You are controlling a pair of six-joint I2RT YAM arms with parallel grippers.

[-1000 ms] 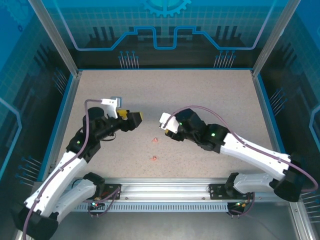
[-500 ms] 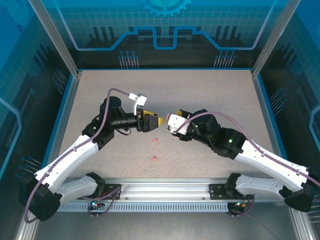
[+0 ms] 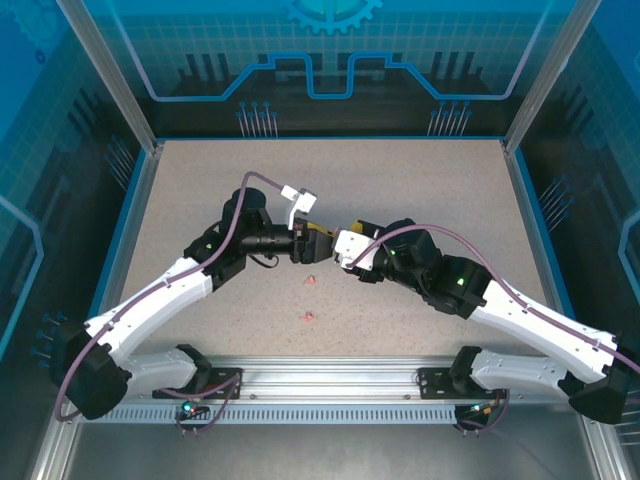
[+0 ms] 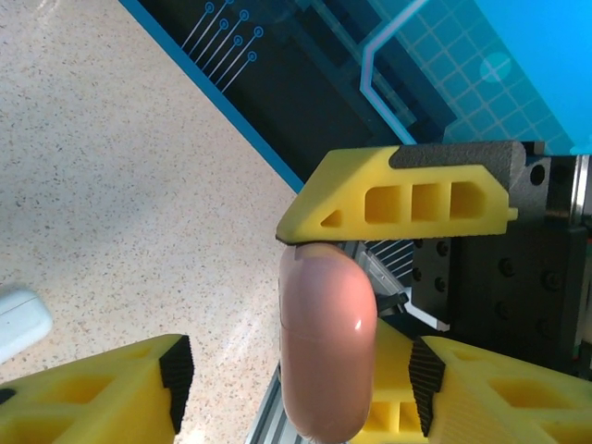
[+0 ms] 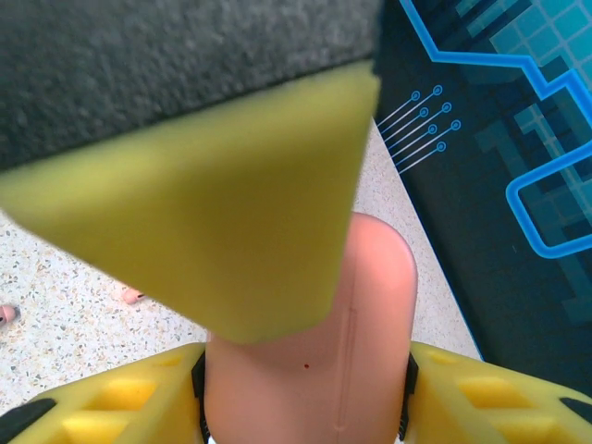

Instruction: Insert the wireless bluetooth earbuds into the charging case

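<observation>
Beige speckled tabletop [image 3: 400, 180] at frame centre, translucent blue circuit-patterned panels [image 3: 330, 60] across top and sides, silver aluminium posts [image 3: 106, 75] upper left and right, slotted aluminium rail [image 3: 330, 378] along bottom.

The top camera looks down from above and behind the arm bases [image 3: 190, 365], far enough back to take in the whole counter [image 3: 420, 190]. The wrist cameras sit very close behind the left hand [image 4: 298, 375] and right hand [image 5: 305, 370], facing each other. Both frame the case [image 4: 326, 342] from opposite sides; the top view shows the hands meeting mid-counter.
</observation>
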